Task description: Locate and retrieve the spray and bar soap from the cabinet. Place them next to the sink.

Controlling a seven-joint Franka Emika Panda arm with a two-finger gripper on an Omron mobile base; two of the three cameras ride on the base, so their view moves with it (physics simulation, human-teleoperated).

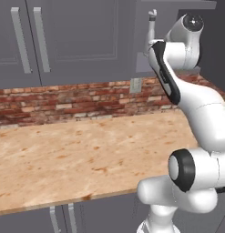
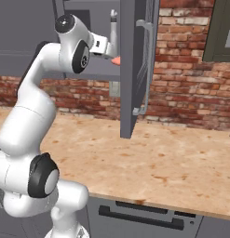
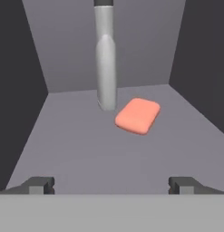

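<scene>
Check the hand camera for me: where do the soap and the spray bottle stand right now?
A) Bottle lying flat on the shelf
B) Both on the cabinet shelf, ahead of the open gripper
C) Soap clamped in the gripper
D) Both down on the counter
B: the pink soap lies beside the upright spray bottle on the cabinet shelf, beyond the open gripper.

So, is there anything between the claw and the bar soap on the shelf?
No. In the hand view, bare grey shelf lies between the open claw and the bar soap; the spray stands beside it.
</scene>
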